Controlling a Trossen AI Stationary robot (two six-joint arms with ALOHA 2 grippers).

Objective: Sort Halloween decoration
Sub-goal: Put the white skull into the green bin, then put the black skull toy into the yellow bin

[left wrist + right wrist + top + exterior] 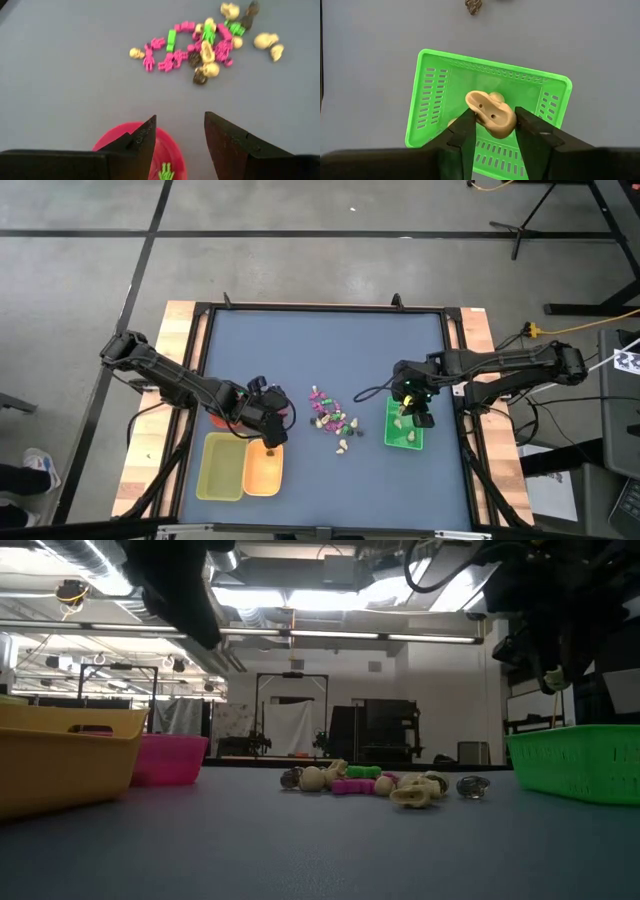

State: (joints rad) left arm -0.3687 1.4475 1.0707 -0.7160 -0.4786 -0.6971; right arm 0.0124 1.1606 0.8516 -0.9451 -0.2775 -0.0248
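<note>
The Halloween decoration is a heap of tiny magenta, green, cream and dark trinkets (333,419) lying on the blue table between the arms; the left wrist view shows the heap (205,42) too. My left gripper (180,132) hangs open and empty above a pink bowl (172,147), in which a green trinket (166,173) lies. My right gripper (492,125) hovers over the green tray (432,95), shut on a cream skull-like trinket (492,112). Another cream piece (451,121) lies in that tray, half hidden by a finger. My right gripper pinches the cream trinket by its two opposite sides (472,112) between its two fingertips. The fingers come from above, slanting steeply down. The trinket is lifted clear, above the inside of the green tray.
A yellow tray (221,467) and an orange one (263,470) stand side by side near the front edge, below my left gripper. The green tray (403,425) stands right of the heap. The far half of the blue table (320,345) is bare.
</note>
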